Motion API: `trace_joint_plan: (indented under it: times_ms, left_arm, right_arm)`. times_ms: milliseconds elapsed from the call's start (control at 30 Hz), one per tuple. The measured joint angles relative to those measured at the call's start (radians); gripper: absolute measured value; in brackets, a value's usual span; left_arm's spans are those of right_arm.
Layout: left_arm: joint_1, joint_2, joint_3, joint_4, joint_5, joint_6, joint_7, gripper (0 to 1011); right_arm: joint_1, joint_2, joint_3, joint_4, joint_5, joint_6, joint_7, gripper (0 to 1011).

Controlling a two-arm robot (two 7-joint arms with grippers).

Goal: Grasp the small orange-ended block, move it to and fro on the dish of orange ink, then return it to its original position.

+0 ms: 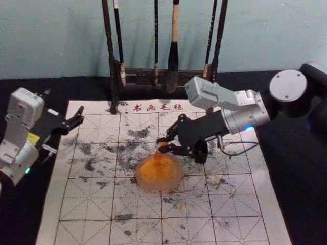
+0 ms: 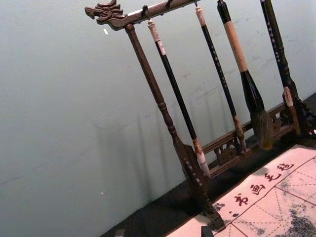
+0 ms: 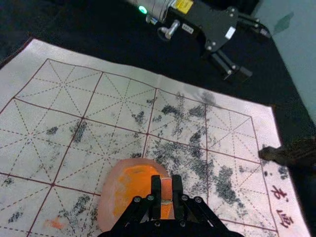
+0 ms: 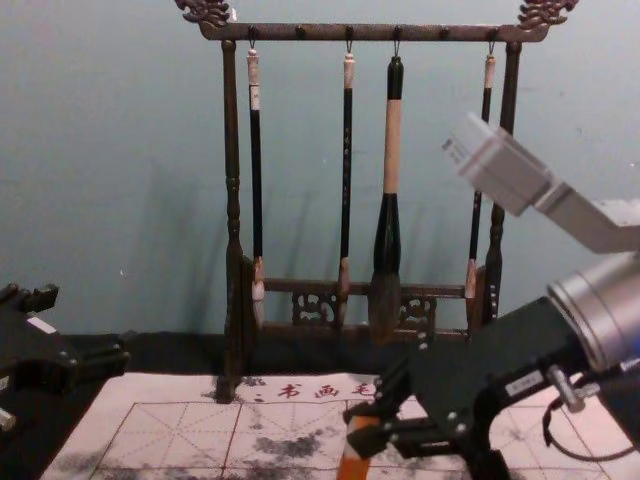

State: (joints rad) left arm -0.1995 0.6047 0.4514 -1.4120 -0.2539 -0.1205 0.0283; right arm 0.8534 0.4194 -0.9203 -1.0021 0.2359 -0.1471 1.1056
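Note:
In the head view my right gripper is over the back part of the orange ink dish, shut on the small block. The right wrist view has the block pinched upright between the fingertips of that gripper, over the dish. From the chest, the block's orange lower part points down; whether it touches the ink I cannot tell. My left gripper stays parked, open and empty, by the mat's back left corner.
A dark wooden rack with several hanging brushes stands behind the ink-marked felt mat. Its large brush hangs near the middle. A small black object sits beside and beneath the right gripper.

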Motion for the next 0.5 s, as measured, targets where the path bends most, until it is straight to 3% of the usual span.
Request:
trace_joint_plan:
  times_ms: [333, 500]
  left_arm:
    - [0.000, 0.000, 0.000, 0.000, 0.000, 0.000, 0.000, 1001]
    - [0.000, 0.000, 0.000, 0.000, 0.000, 0.000, 0.000, 1001]
  right_arm:
    - [-0.021, 0.063, 0.040, -0.109, 0.039, 0.015, -0.018, 130]
    - [-0.042, 0.118, 0.067, -0.187, 0.061, 0.023, -0.037, 129]
